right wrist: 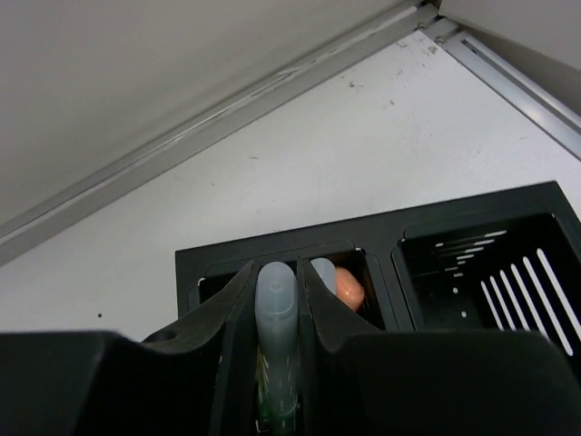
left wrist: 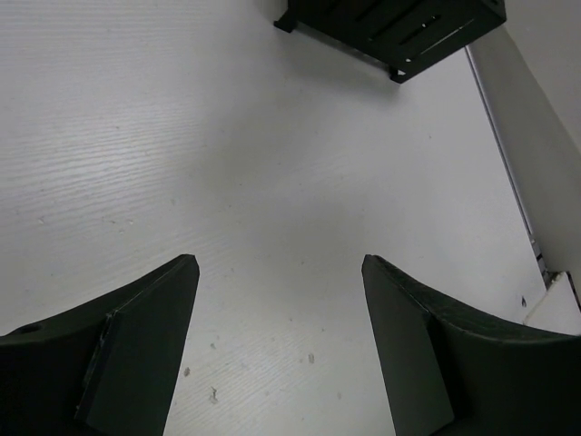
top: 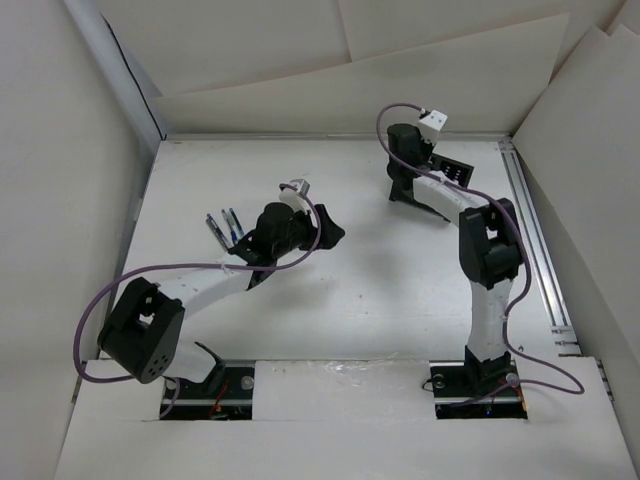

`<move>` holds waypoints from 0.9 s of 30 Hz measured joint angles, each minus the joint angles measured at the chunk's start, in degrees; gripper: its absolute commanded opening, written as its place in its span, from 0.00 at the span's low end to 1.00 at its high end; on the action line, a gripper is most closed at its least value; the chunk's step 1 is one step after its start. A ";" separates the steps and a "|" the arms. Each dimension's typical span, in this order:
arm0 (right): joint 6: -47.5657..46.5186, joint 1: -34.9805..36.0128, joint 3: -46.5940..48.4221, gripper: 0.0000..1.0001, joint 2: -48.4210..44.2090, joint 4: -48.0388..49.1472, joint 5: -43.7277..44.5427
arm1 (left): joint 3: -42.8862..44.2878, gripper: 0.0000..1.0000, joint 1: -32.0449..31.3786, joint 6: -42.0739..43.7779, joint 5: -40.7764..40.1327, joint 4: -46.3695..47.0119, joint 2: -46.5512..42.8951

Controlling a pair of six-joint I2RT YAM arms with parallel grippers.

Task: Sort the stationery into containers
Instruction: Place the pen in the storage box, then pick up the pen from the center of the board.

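Marker [right wrist: 275, 309] clenched in right claw [right wrist: 275, 269] over box [right wrist: 381, 227], orange cap [right wrist: 350, 286] inside | left claw [left wrist: 280, 265] released

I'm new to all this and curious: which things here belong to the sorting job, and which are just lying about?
Job: loose pens on the table; pale-capped pen in the right tool; orange-capped marker inside the black box.
Just there: purple cables; metal rail; white boards.
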 measured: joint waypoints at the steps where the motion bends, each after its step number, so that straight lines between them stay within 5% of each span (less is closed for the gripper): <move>1: 0.33 0.26 -0.50 0.28 -0.09 -0.09 0.26 | 0.00 0.70 0.00 -0.02 -0.90 -0.48 -0.13; 8: 2.23 2.40 -3.82 0.76 -4.68 -1.31 0.20 | 0.00 0.68 0.00 -0.09 -7.28 -3.10 -2.69; 13: 3.39 3.23 -3.80 0.88 -11.26 -4.74 -3.91 | 0.02 0.62 0.00 -0.61 -13.49 -5.66 -3.87; 15: 4.55 3.23 -3.80 0.90 -14.80 -6.82 -6.58 | 0.02 0.52 0.00 -1.16 -16.94 -7.15 -3.91; 18: 7.43 3.21 -4.37 0.74 -20.22 -9.70 -10.58 | 0.48 0.43 0.00 -2.45 -21.81 -10.14 -3.87; 19: 8.63 3.19 -6.21 0.42 -22.75 -9.42 -12.90 | 0.94 0.36 0.00 -2.84 -23.54 -11.47 -3.74; 20: 9.53 3.19 -8.50 0.22 -25.27 -9.33 -14.67 | 1.66 0.32 0.07 -3.54 -25.07 -12.81 -3.43; 22: 12.33 3.26 -15.41 0.00 -31.12 -9.16 -19.91 | 3.87 0.26 0.35 -4.50 -28.30 -15.54 -2.19; 23: 13.31 3.32 -18.32 0.00 -33.24 -8.76 -22.25 | 5.07 0.16 0.55 -5.20 -29.66 -16.83 -1.49; 27: 16.70 5.29 -30.38 0.00 -39.15 -7.15 -31.43 | 7.87 0.13 3.80 -7.61 -31.47 -20.35 0.39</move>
